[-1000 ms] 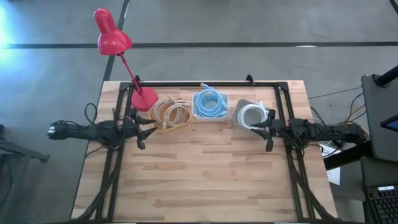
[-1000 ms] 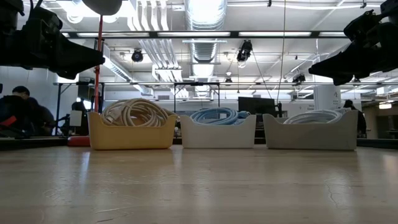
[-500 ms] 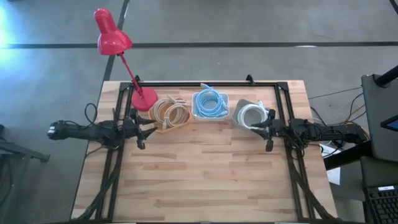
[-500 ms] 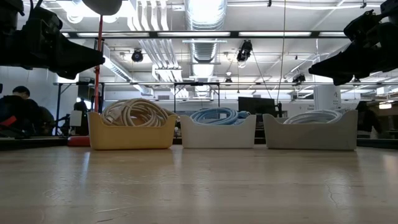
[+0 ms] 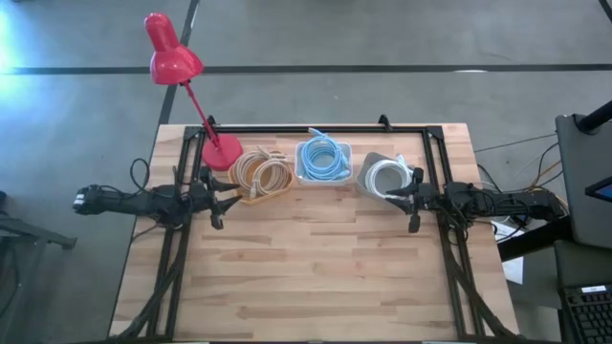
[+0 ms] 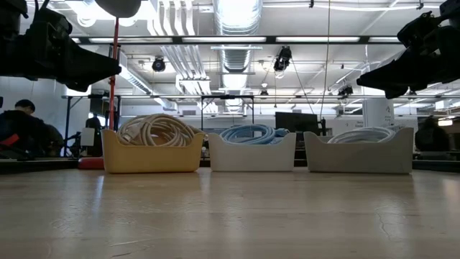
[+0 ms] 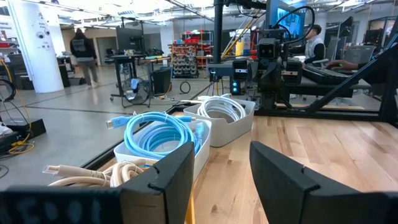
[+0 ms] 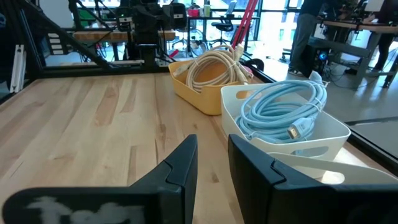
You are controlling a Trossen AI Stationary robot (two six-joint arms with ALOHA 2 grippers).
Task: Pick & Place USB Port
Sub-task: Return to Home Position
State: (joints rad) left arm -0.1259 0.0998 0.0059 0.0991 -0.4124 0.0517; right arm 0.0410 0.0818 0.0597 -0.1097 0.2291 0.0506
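Note:
Three bins stand in a row on the far half of the table. A yellow bin (image 5: 260,176) (image 6: 151,151) holds coiled beige cables, a white bin (image 5: 323,160) (image 6: 251,152) holds coiled light-blue cables (image 7: 158,132) (image 8: 283,111), and a grey-white bin (image 5: 382,177) (image 6: 357,152) holds a coiled white cable (image 7: 222,109). My left gripper (image 5: 233,199) (image 7: 221,168) hovers open above the table, just near of the yellow bin. My right gripper (image 5: 391,198) (image 8: 212,163) hovers open with a narrower gap, at the near side of the grey-white bin. Both are empty.
A red desk lamp has its base (image 5: 222,151) on the table's far left corner, its head leaning out past the far edge. A black frame (image 5: 316,128) runs along the far edge and both sides. The table's bare wood (image 5: 316,268) stretches across the near half.

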